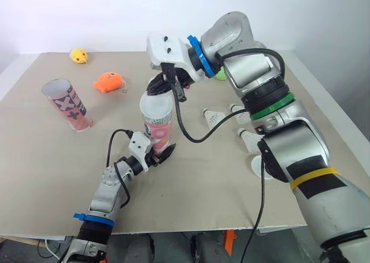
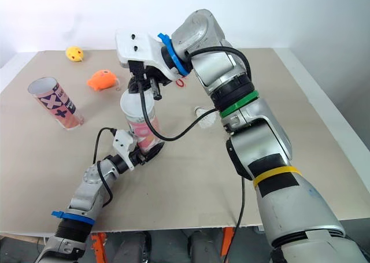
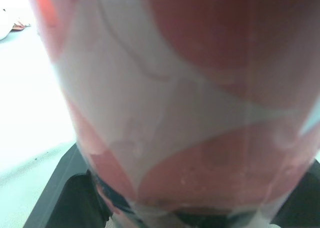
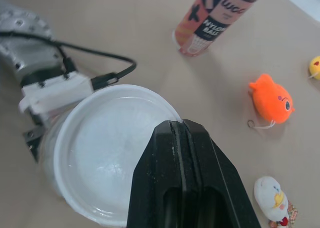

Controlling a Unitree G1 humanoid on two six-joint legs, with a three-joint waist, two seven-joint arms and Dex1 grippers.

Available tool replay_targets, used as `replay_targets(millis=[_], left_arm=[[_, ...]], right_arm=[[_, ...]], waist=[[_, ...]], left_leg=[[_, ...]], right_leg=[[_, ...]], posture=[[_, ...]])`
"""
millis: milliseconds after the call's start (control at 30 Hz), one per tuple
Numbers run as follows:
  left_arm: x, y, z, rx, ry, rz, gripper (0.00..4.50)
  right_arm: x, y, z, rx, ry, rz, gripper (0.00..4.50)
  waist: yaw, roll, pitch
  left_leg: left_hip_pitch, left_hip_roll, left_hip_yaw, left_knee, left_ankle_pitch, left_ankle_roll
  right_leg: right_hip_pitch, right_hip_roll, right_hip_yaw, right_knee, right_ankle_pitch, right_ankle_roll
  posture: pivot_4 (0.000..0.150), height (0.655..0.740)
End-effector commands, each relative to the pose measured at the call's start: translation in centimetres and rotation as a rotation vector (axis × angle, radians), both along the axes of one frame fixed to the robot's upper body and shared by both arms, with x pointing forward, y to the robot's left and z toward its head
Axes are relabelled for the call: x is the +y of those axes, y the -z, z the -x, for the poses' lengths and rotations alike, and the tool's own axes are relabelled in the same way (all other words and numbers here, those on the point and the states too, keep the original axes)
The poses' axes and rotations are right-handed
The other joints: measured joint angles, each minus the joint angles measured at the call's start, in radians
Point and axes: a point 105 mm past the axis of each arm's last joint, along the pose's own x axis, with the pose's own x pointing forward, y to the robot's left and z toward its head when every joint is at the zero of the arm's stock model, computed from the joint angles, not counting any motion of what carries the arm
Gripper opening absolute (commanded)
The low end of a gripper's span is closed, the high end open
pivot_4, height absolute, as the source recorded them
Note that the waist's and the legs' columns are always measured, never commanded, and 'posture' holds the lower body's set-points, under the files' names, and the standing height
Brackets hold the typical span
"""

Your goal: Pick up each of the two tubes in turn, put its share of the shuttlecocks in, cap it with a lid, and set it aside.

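A pink-and-white tube (image 1: 159, 130) stands near the middle of the table with a white lid (image 4: 110, 153) on its top. My left gripper (image 1: 159, 155) is shut on the tube's lower end, and its black fingers (image 3: 60, 188) flank the tube wall in the left wrist view. My right gripper (image 4: 181, 130) hovers right over the lid's rim, shut, with nothing between its fingers. A second tube (image 1: 68, 106), uncapped, stands tilted at the left. Loose white shuttlecocks (image 1: 214, 116) lie to the right of the held tube, partly hidden by my right arm.
An orange plush fish (image 1: 108, 82) and a yellow plush (image 1: 78, 55) lie at the back left. A green ball (image 1: 220, 74) peeks out behind my right arm. A small white duck toy (image 4: 272, 195) lies near the fish. A white disc (image 1: 256, 166) sits by my right forearm.
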Motion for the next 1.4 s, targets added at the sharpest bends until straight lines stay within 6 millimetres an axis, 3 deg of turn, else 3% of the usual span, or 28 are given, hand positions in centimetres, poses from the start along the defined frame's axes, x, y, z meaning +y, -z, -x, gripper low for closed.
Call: replay_targets(millis=[33, 833, 1400], left_arm=[[-0.3, 2.6, 0.5, 0.096, 0.009, -0.032, 3.18], [-0.2, 2.4, 0.3, 0.092, -0.002, -0.032, 3.18], [-0.2, 2.4, 0.1, 0.087, -0.005, -0.030, 3.18]], right_arm=[[0.3, -0.7, 0.9, -0.042, -0.041, 0.014, 0.05], [1.2, 1.7, 0.1, -0.035, -0.032, 0.057, 0.05], [1.3, 1.1, 0.1, -0.081, -0.054, 0.046, 0.05]], waist=[[0.000, 0.000, 0.000], [0.000, 0.000, 0.000], [0.000, 0.000, 0.000]], left_leg=[[0.000, 0.000, 0.000, 0.000, 0.000, 0.000], [0.000, 0.000, 0.000, 0.000, 0.000, 0.000], [0.000, 0.000, 0.000, 0.002, 0.000, 0.000]], right_leg=[[0.000, 0.000, 0.000, 0.000, 0.000, 0.000], [0.000, 0.000, 0.000, 0.000, 0.002, -0.003], [0.001, 0.000, 0.000, 0.001, 0.003, -0.003]], posture=[[0.150, 0.7400], [0.150, 0.7400], [0.150, 0.7400]])
